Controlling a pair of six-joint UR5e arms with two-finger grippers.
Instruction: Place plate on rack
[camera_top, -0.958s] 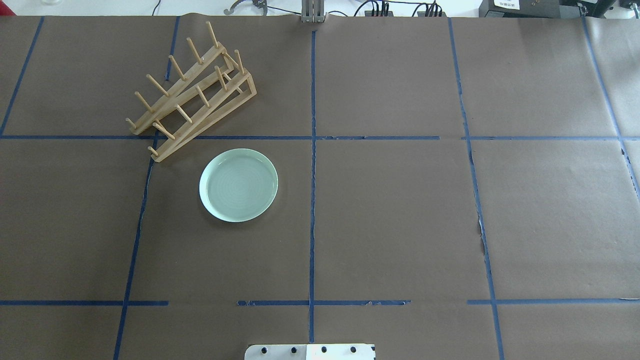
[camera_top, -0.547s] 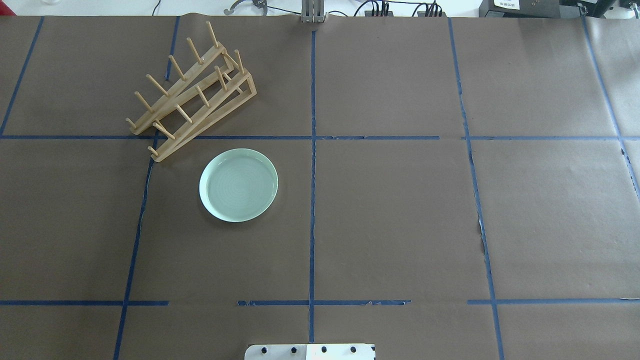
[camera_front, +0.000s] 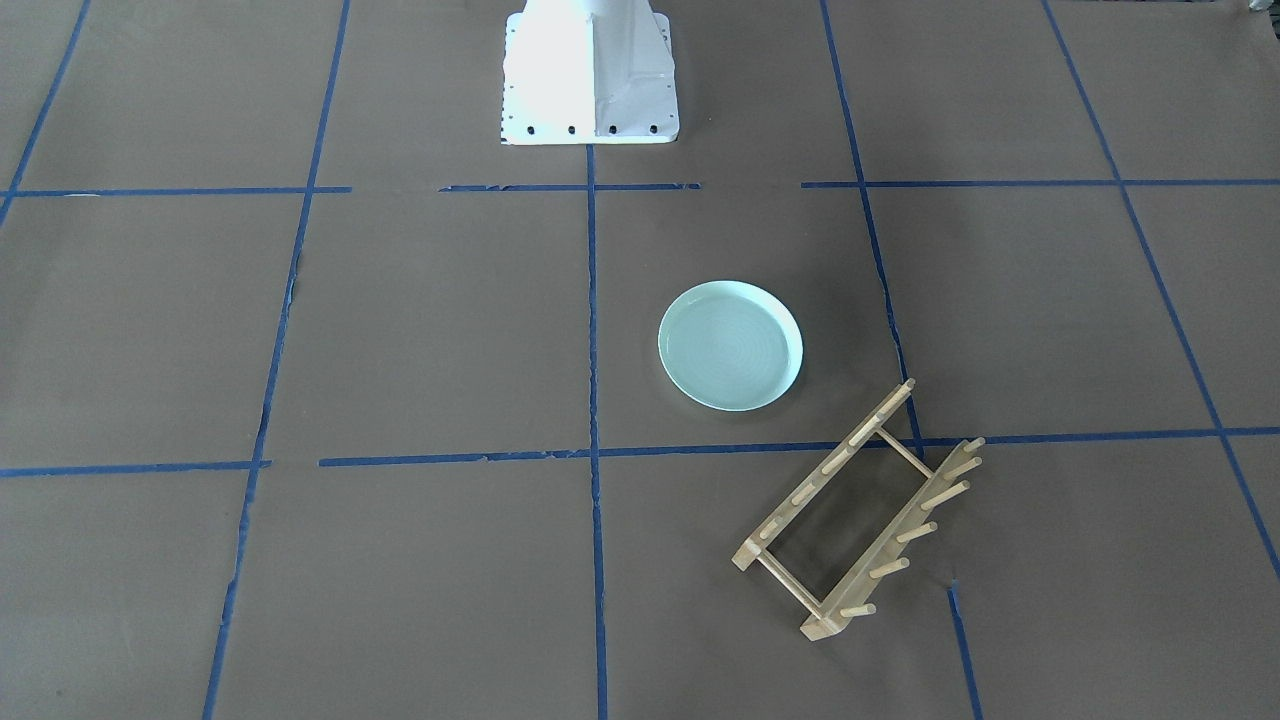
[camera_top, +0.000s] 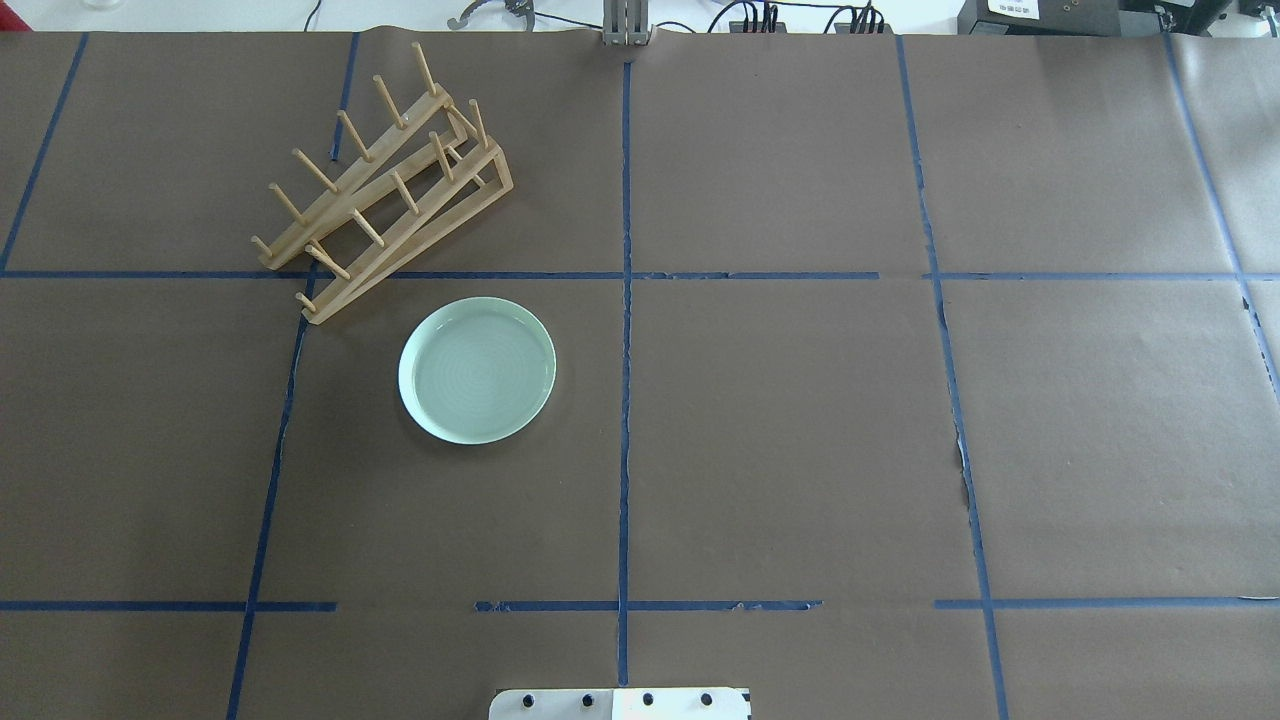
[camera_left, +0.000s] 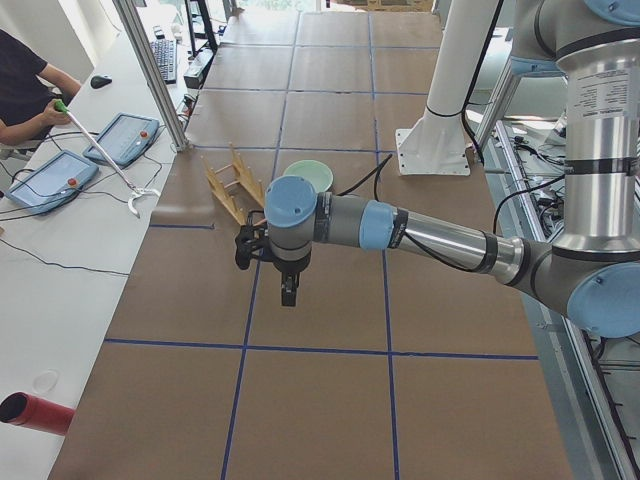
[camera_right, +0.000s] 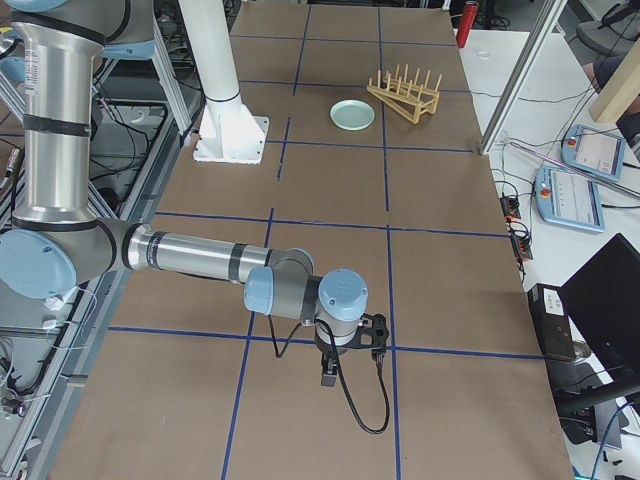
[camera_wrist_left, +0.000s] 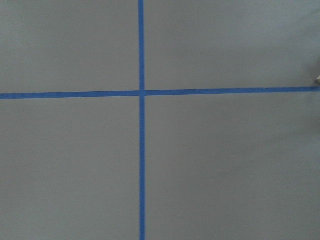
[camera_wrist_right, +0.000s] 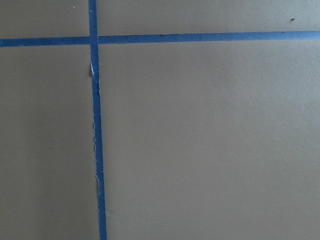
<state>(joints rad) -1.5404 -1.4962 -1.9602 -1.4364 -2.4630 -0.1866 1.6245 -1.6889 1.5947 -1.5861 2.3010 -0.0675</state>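
The pale mint-green plate (camera_top: 477, 370) lies flat on the brown paper, just in front of the wooden rack (camera_top: 415, 240), which stands at an angle with its pegs up and empty. Both also show in the front view, plate (camera_front: 730, 345) and rack (camera_front: 826, 470). My left gripper (camera_left: 288, 290) shows only in the left side view, hanging over the paper well short of the rack (camera_left: 232, 185) and plate (camera_left: 307, 176). My right gripper (camera_right: 328, 378) shows only in the right side view, far from the plate (camera_right: 352, 114). I cannot tell whether either is open. Both wrist views show only paper and tape.
Blue tape lines grid the brown paper. The robot's white base (camera_front: 590, 75) stands at the table's near middle. An operator's arm (camera_left: 30, 95), teach pendants (camera_left: 125, 137) and a red cylinder (camera_left: 35, 413) are on the white side table. A metal post (camera_left: 150, 75) stands by the rack.
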